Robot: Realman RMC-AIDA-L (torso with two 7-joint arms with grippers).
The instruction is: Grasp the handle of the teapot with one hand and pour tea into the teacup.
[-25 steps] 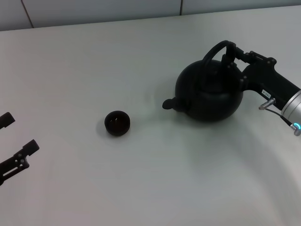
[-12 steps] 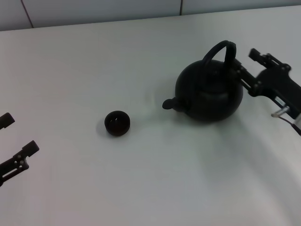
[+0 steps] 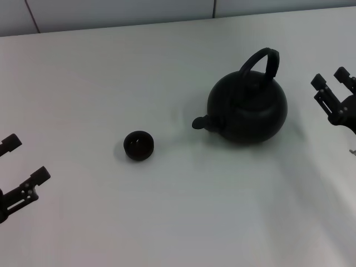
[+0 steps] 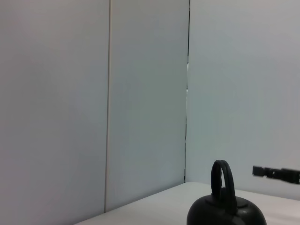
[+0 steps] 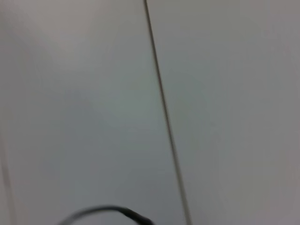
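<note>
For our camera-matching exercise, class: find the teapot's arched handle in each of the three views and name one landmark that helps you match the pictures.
Head view: the handle arches over the teapot, right of centre on the table.
Left wrist view: the handle stands near the bottom edge, right of centre.
Right wrist view: a dark curved sliver shows at the bottom edge; I cannot tell whether it is the handle.
Shared landmark: the right gripper, seen beside the teapot in the left wrist view.

the head view looks forward and down from above on a white table, taking in the teapot, the teacup and both grippers at the picture's edges. the left wrist view sits low near table level, facing sideways toward a panelled wall; it shares the teapot and its handle with the head view. the right wrist view faces the wall closely.
</note>
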